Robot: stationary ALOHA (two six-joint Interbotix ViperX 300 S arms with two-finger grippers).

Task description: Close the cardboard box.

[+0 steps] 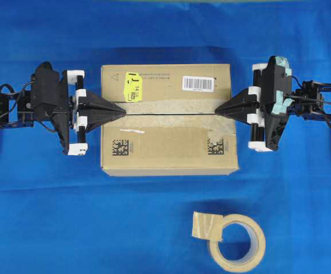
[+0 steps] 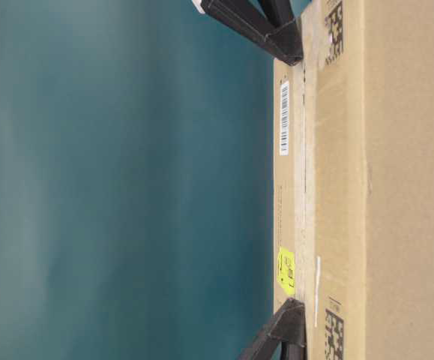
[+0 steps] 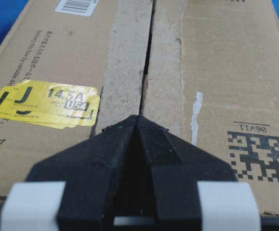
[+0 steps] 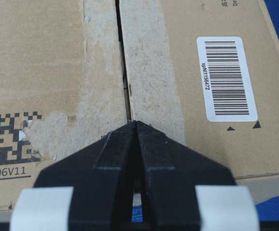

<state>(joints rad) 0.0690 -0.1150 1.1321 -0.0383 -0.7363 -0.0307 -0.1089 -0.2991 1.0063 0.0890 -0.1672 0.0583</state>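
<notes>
The cardboard box (image 1: 168, 142) lies in the middle of the blue cloth with its two long top flaps folded flat, meeting at a thin dark seam. It carries a yellow sticker (image 1: 133, 87), a white barcode label (image 1: 198, 83) and QR prints. My left gripper (image 1: 124, 112) is shut, tips together on the seam at the box's left end; the left wrist view shows that gripper (image 3: 139, 117) over the seam. My right gripper (image 1: 216, 112) is shut too, tips on the seam at the right end, and appears as a closed gripper (image 4: 136, 121) in its wrist view. Nothing is held.
A beige tape roll (image 1: 236, 242) with a loose end lies on the cloth in front of the box, to the right. Blue cloth (image 1: 51, 217) covers the table all around. Both arms reach in level from the left and right edges.
</notes>
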